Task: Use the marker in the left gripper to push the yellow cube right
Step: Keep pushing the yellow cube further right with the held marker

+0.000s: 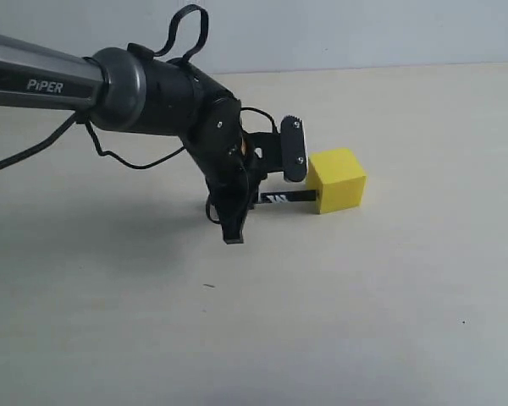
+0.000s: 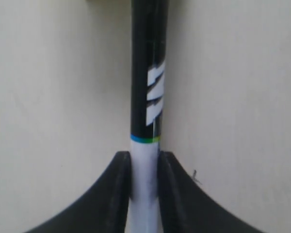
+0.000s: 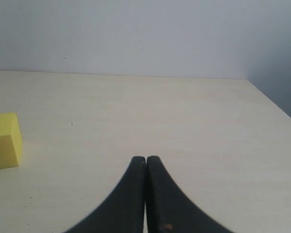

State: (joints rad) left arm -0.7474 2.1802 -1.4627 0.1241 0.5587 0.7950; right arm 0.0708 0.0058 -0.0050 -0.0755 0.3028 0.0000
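Two black fingers of the left gripper were clamped on the white barrel of the marker, which lay nearly level just above the pale table. Its black end, with slanted white lettering, reached to the low left face of the yellow cube and seemed to touch it. That cube sat flat on the table, just right of the gripper. A grey tube marked "PiPER" ran in from the left, with loose black cables looped over it. The right gripper had its fingers pressed together on nothing, apart from the cube.
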